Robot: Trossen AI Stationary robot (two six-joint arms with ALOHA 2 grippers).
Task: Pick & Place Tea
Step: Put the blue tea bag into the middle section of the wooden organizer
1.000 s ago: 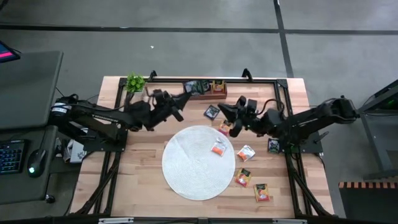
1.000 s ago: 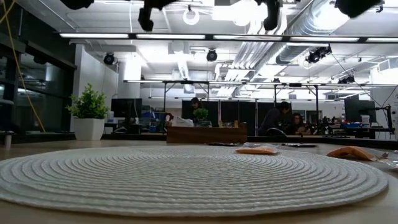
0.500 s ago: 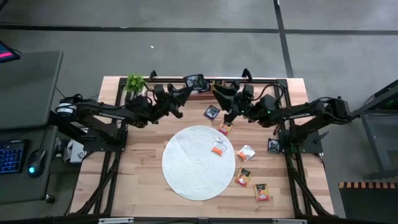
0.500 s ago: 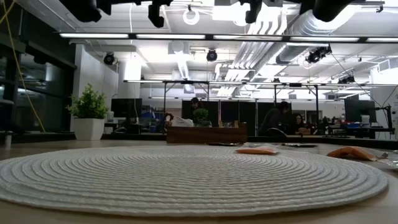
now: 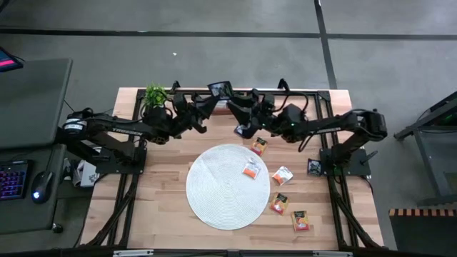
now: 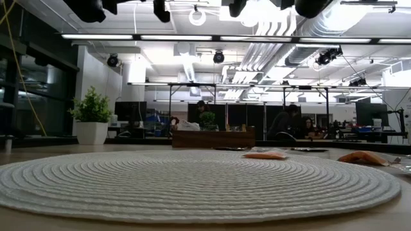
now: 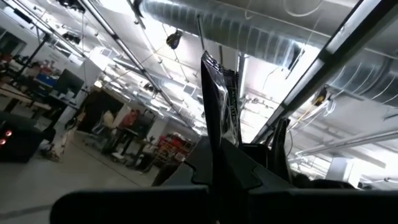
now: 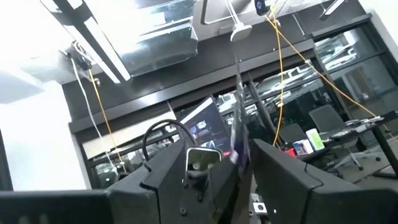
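Note:
My left gripper [image 5: 211,102] is raised over the table's far edge, shut on a black tea sachet [image 5: 220,88]. In its wrist view the sachet [image 7: 219,102] stands edge-on above the fingers. My right gripper [image 5: 239,107] faces it from the right, open. In the right wrist view its two fingers stand on either side of the thin sachet [image 8: 239,124], and no touch shows. More tea sachets lie flat on the table: an orange one [image 5: 258,145], one on the round white mat [image 5: 250,169], and a black one [image 5: 314,166]. My left gripper pinches the black sachet by its lower end [image 7: 217,163] between its two fingers. The fingers slant upward from the table's left side. The sachet sticks up past the fingertips, upright and edge-on, lifted clear of the table and tray.
The wooden tray [image 5: 251,95] sits at the far edge, mostly under the two arms. A small potted plant [image 5: 155,93] stands at the far left. The woven mat [image 5: 227,187] fills the table's middle, with orange sachets [image 5: 279,203] [image 5: 300,220] to its right.
My right gripper has left the orange sachet by the mat. It has risen, gone toward the far edge and the left gripper, and opened. My left gripper has tipped upward with the black sachet, which now stands raised above the tray.

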